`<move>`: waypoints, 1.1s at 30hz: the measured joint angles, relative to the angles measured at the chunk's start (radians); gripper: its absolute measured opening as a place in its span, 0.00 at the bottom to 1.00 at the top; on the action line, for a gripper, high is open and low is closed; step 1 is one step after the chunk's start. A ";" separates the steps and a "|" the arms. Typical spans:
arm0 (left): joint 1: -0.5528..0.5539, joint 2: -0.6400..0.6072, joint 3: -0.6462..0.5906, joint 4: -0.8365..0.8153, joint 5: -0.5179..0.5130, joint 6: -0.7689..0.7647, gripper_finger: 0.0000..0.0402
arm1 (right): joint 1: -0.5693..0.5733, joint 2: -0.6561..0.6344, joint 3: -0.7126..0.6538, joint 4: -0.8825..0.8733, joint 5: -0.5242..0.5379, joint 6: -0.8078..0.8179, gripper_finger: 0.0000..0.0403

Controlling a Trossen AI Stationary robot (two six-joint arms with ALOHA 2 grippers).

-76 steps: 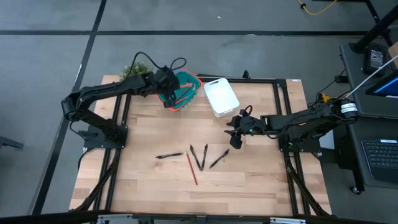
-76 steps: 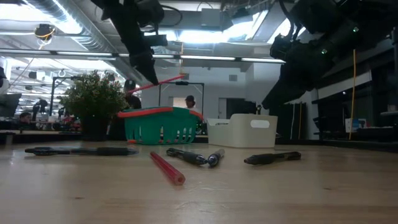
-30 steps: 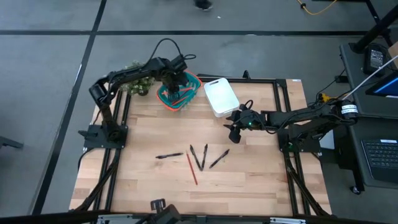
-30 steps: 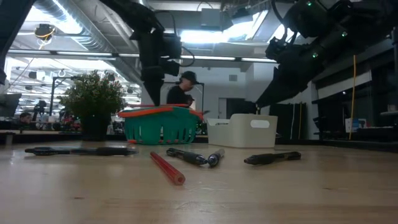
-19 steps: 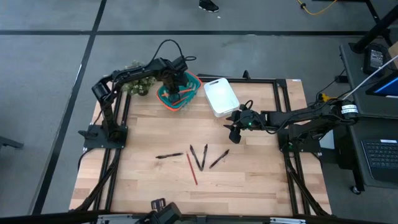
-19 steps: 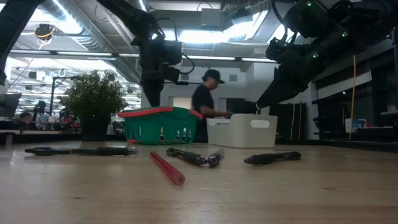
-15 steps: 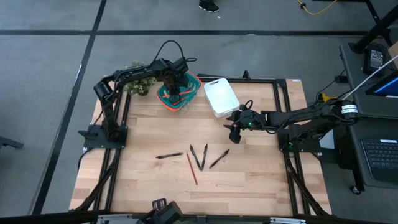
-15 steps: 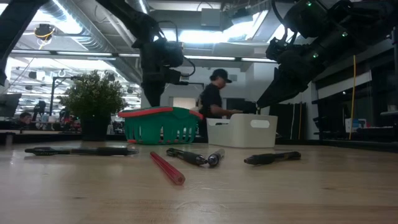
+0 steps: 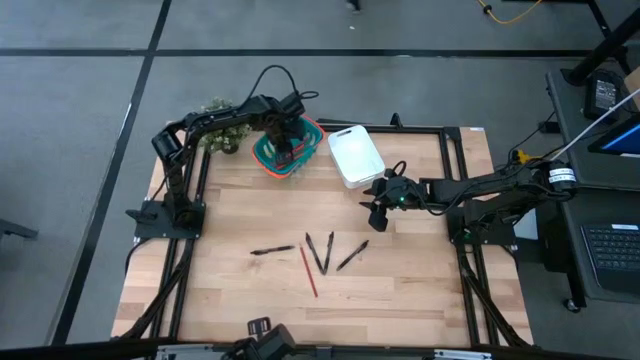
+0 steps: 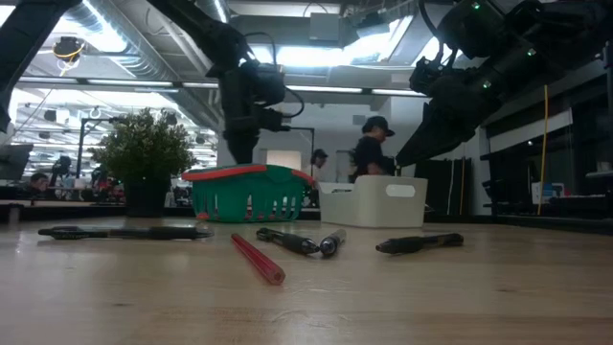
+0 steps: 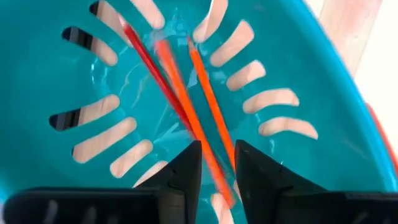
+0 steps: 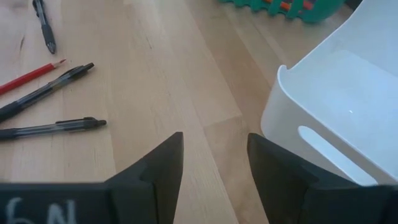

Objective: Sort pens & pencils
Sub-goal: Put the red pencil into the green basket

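Several black pens (image 9: 330, 247) lie flat on the wooden table near its middle, and one red pencil (image 9: 309, 271) lies among them. More red and orange pencils (image 11: 208, 93) rest on the floor of the teal basket (image 9: 268, 160) at the far edge. My left gripper (image 11: 217, 149) is open and points down into the basket just above those pencils; I see no contact. My right gripper (image 9: 378, 220) is open and hovers over the table beside the white bin (image 9: 355, 155), with the pens (image 12: 43, 90) and red pencil (image 12: 28, 76) ahead of it.
A potted plant (image 9: 215, 135) stands at the far left corner beside the basket. The white bin (image 12: 336, 93) is close to my right gripper. Bare wood lies on the near side of the pens and toward the table's left. People move in the room beyond the far edge.
My left gripper has stayed over the basket, moving down into it, turning, and shifting slightly toward the table's right. A person beyond the far edge has walked to the right behind the basket and the bin.
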 joint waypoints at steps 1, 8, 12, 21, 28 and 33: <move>0.000 0.000 0.000 -0.002 -0.004 0.000 0.23 | 0.000 0.000 0.000 0.000 0.000 0.000 0.45; -0.005 -0.030 0.000 -0.050 -0.002 0.001 0.24 | 0.000 0.000 0.000 0.003 0.001 0.009 0.45; -0.030 -0.097 0.000 -0.072 0.037 0.001 0.24 | 0.000 0.000 0.000 0.003 0.002 0.026 0.45; -0.182 -0.267 0.000 -0.079 0.267 -0.005 0.24 | 0.000 0.000 0.000 -0.013 0.001 0.027 0.45; -0.360 -0.278 0.000 -0.078 0.316 -0.053 0.24 | 0.000 0.000 0.000 -0.012 0.000 0.078 0.45; -0.482 -0.261 0.001 -0.056 0.195 -0.057 0.24 | 0.000 0.000 0.000 -0.011 0.000 0.077 0.45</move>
